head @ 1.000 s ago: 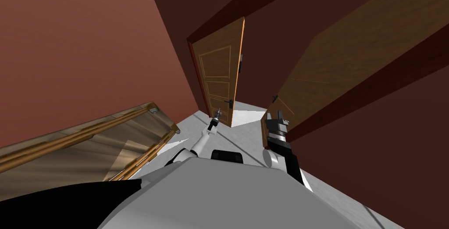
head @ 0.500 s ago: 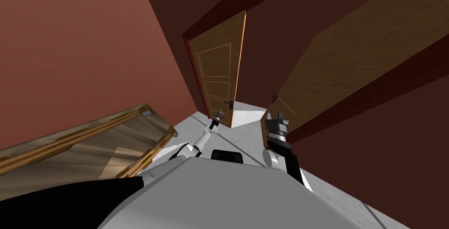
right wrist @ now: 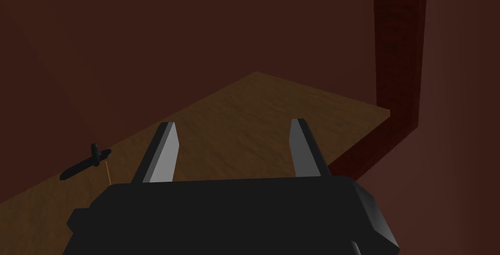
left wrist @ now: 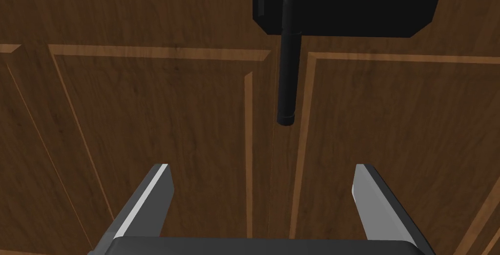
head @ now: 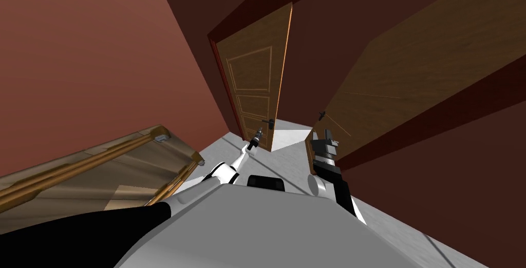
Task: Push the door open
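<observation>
Left wrist view: left gripper [left wrist: 263, 169] fingers spread, empty, facing the brown panelled door [left wrist: 146, 120] near its black handle [left wrist: 286, 71], probably for leverage far from the hinges. Door ajar, straight ahead. Right gripper [right wrist: 234, 127] spread, idle by second door [right wrist: 273, 115]

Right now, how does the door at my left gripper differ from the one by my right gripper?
The panelled door has framed rectangular panels; the plain door looks flat. The left gripper faces the panelled door close by its handle, jaws open; the right gripper, also open, hangs beside the plain door. Both doors are brown wood with black lever handles.
</observation>
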